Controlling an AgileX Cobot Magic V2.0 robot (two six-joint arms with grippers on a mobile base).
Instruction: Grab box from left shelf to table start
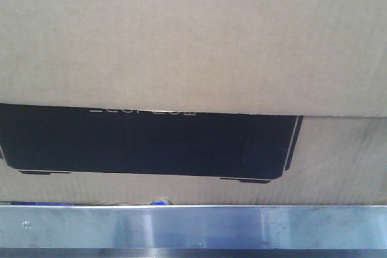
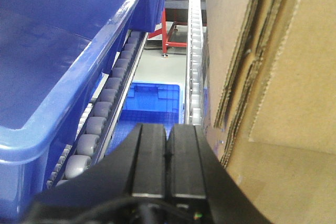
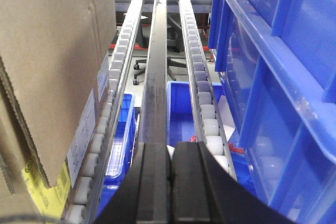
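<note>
Cardboard box (image 1: 193,40) lies along shelf (image 1: 193,225), lettering (image 1: 143,112) inverted; left end effector (image 2: 167,156), right end effector (image 3: 170,166) both closed.

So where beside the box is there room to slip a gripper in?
Left wrist view: an open lane between the blue bin and the box, floored by roller tracks; the left gripper points along it. Right wrist view: a similar lane between box and blue bins, ahead of the right gripper. Front view is crowded: the box fills it above the shelf edge.
</note>
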